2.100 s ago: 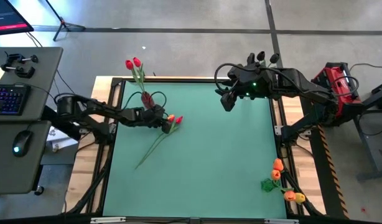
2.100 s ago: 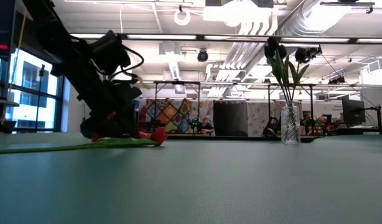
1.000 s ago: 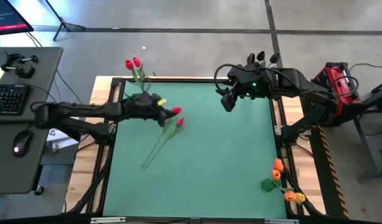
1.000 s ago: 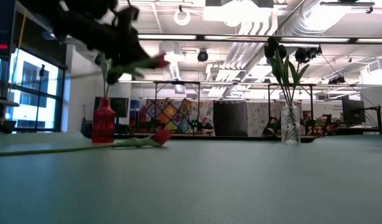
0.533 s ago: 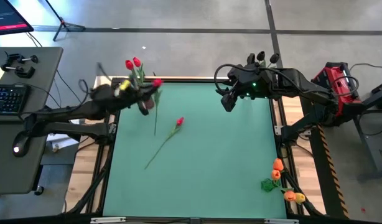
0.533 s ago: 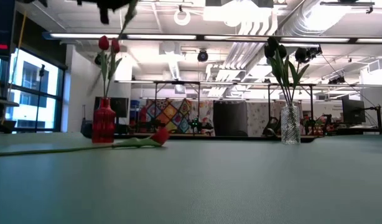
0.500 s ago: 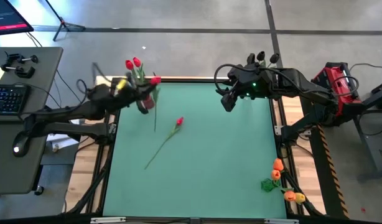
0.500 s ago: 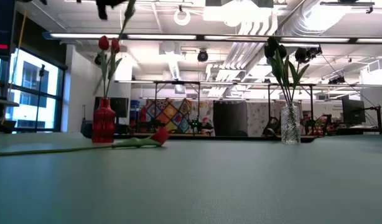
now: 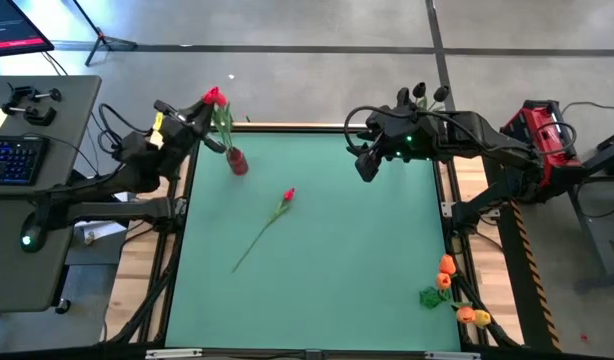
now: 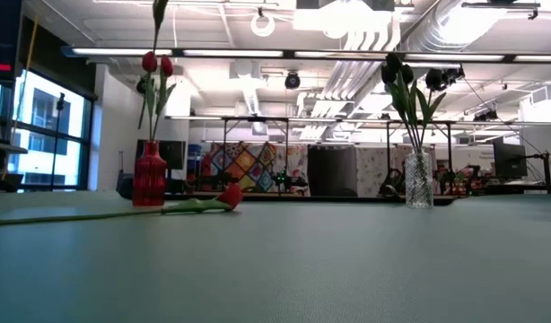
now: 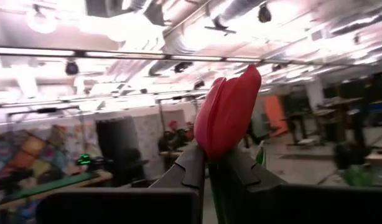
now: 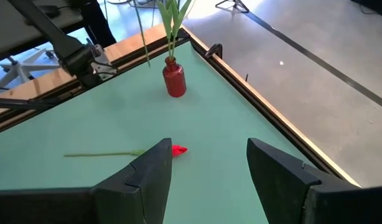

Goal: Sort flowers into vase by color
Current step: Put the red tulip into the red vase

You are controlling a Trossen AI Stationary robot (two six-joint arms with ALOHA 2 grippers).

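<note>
Left gripper (image 11: pixel 208 163) up high near the far left corner of the table (image 9: pixel 317 260), fingers pinched tight on a red tulip (image 11: pixel 227 112) just under its head; the wrist view shows the bloom standing straight up out of the fingertips. From above, the held bloom sits over the table's far edge, close to the red vase (image 9: pixel 236 161), and the stem appears to hang down toward that vase, though where its tip ends I cannot tell. The low view shows the red vase (image 10: pixel 150 174) upright with two red heads already in it and a further stem running up out of the picture. Step in hand, as I judge it: seat this stem in the red vase. To do it well, keep the stem plumb over the narrow neck, lower slowly so the tip enters the mouth rather than catching the rim, mind the leaves already inside, and release only once the stem is well down, since the light vase could tip. One more red tulip (image 9: pixel 284 200) lies flat near the table's middle, stem trailing toward the near left. Right gripper (image 12: pixel 209 158) waits over the far right side, fingers half open, holding nothing. Clear vase (image 10: pixel 418 191) with dark tulips stands far right; orange tulips (image 9: pixel 449 285) lie at the near right corner.
</note>
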